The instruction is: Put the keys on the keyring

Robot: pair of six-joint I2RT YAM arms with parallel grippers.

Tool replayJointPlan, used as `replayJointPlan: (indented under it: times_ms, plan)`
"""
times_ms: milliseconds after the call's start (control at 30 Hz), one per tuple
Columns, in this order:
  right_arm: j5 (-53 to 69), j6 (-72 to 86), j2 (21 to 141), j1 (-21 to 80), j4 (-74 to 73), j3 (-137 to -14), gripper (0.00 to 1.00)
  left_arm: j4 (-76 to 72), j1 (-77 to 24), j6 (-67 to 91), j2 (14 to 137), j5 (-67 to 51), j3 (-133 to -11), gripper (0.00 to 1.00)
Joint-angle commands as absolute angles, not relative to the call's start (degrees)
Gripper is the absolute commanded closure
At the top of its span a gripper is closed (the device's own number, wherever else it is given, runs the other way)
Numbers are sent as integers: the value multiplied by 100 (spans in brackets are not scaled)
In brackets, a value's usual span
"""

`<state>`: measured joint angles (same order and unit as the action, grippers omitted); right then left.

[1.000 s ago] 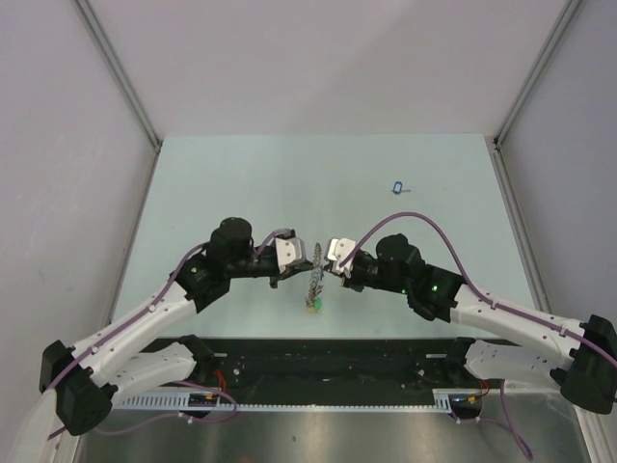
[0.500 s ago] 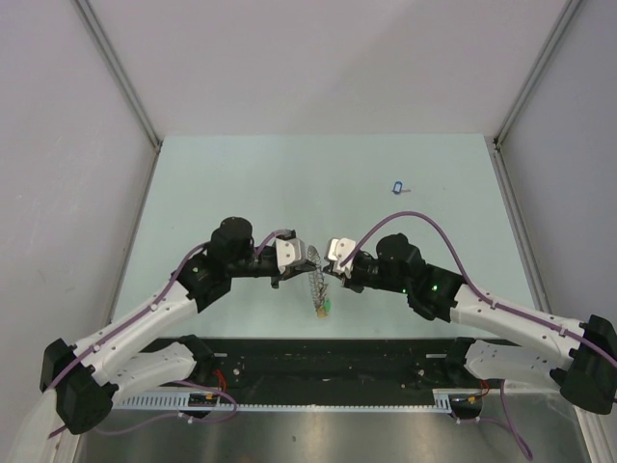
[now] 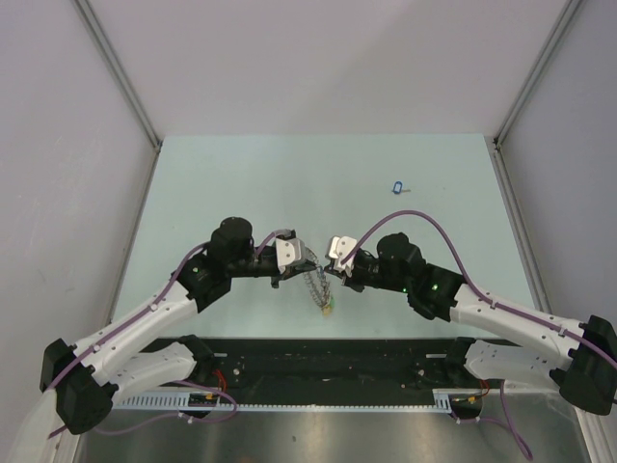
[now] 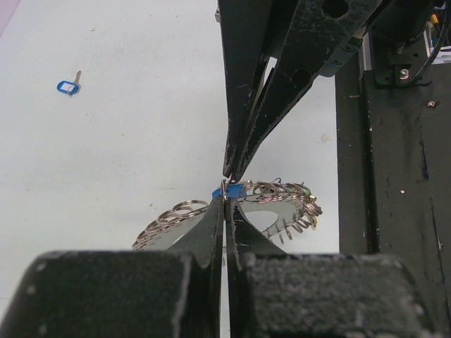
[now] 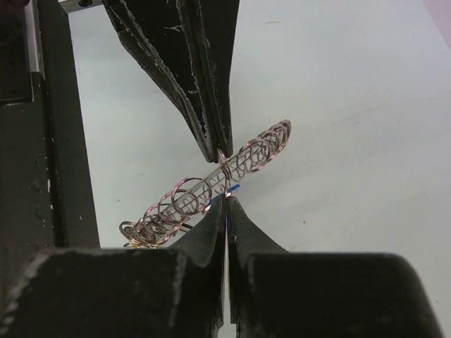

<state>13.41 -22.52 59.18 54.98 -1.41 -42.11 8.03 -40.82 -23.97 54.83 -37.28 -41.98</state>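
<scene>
The keyring, a large silver ring fringed with small rings and coloured tags, hangs tilted between my two grippers above the table's near middle. My left gripper is shut on the keyring's rim. My right gripper faces it and is shut on the keyring's rim too. The fingertips of both grippers nearly touch. A blue-tagged key lies loose on the table at the far right and also shows in the left wrist view.
The pale green table ends at a black base strip close below the hanging keyring. Grey walls stand on both sides and at the back.
The keyring's lower end has swung to the right and the ring has turned more open to the camera. Both grippers have stayed shut and nearly in place.
</scene>
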Motion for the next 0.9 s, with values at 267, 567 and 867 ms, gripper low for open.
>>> replayJointPlan:
  times_ms: [267, 567, 867]
  plan:
    - [1345, -2171, 5924, 5449, 158, -4228, 100, 501, -4087, -2391, 5379, -3894, -4245, 100]
    - [1476, -2224, 5898, 5449, 149, -4236, 100, 527, -4087, -2408, 5449, -3955, -4263, 100]
    - [1608, -2268, 5889, 5458, 141, -4236, 100, 562, -4087, -2417, 5511, -4017, -4289, 100]
